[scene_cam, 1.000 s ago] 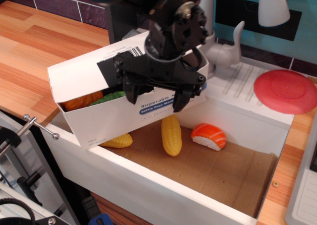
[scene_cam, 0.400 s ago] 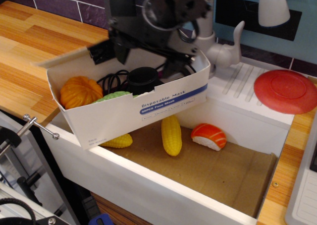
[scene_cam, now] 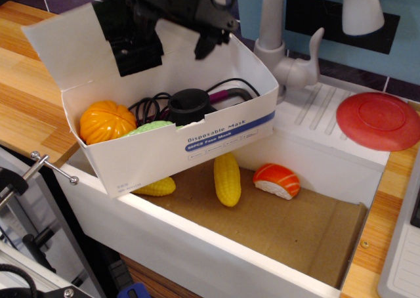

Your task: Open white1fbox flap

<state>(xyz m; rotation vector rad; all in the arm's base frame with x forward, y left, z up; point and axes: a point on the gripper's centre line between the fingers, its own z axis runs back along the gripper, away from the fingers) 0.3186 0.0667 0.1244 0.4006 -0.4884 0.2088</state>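
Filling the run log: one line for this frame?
flap: raised, open | gripper: at flap's top edge, jaw state unclear | white1fbox: on basin rim, contents exposed

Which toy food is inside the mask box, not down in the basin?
The orange pumpkin, at the left end of the open white1fbox. The corn and the salmon sushi lie on the basin's cardboard floor.

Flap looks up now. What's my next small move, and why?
Probably lift the pincer up and away from the flap, and stop pushing. The flap stands tilted back behind the box, whose inside lies in full view: orange, black cable, black round part. The arm sits above the flap's top edge, so a retreat upward should not drag it shut.
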